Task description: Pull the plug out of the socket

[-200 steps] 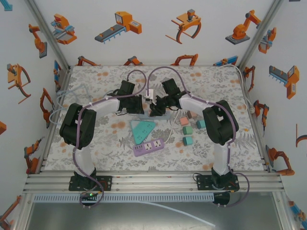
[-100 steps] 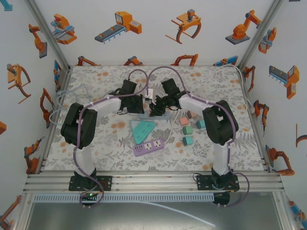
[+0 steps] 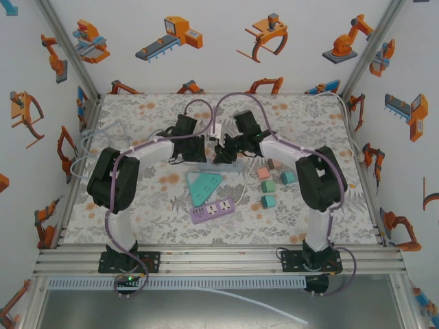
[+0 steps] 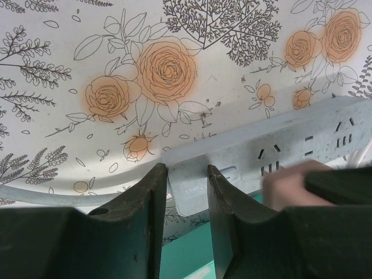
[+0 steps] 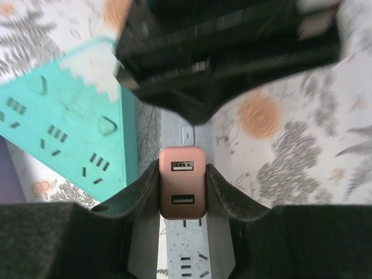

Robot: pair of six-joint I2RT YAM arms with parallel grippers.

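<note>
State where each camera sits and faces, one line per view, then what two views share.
Top external: above and behind the bases, looking down on the floral table; both arms show, left claw and right claw close together mid-table.
Left wrist: on the left arm, looking along the left claw, clamped on the end of the grey power strip.
Right wrist: on the right arm, looking down past the right claw, shut on the pink plug.
Shared: both wrist views show the grey power strip and the pink plug.

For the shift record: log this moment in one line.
step: unplugging | left claw: shut on end of grey power strip | right claw: shut on pink plug | plug: over strip, seating unclear
</note>
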